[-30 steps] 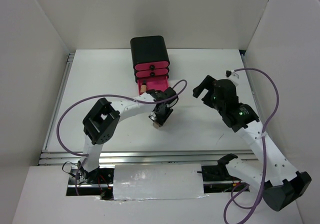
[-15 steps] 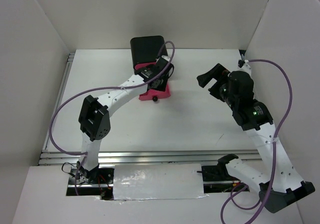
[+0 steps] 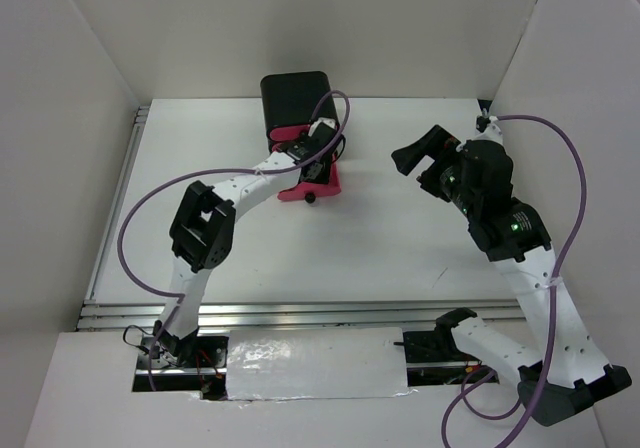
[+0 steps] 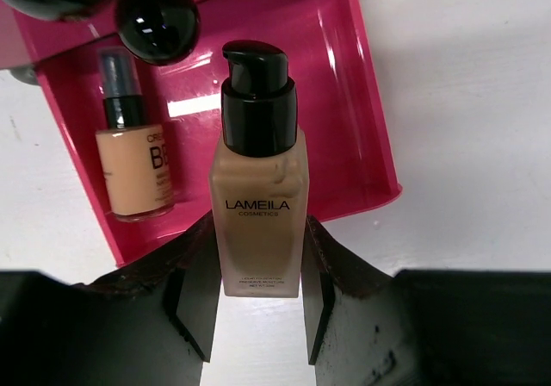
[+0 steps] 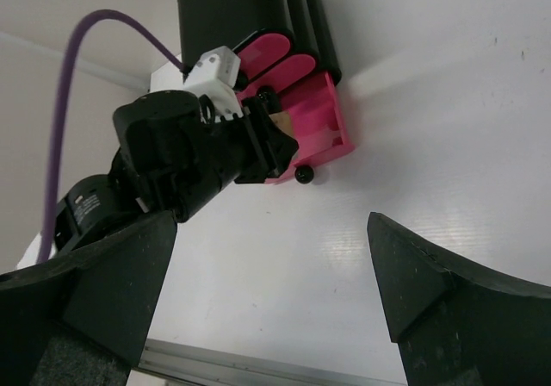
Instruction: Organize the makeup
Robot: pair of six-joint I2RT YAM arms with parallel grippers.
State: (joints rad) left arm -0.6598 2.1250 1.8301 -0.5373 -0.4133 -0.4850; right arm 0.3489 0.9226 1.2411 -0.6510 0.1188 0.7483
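gripping the pump bottle point(image 4: 258, 222) in my left hand point(image 4: 258, 270) over the pink drawer point(image 4: 344, 102) to drop it in; right hand point(image 5: 267, 304) released.

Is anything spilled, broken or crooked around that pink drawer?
Nothing stands out. The bottom pink drawer is pulled out of the black box, one beige bottle lies neatly inside, and the left fingers hold a second bottle, capped and straight, over it. No spill shows.
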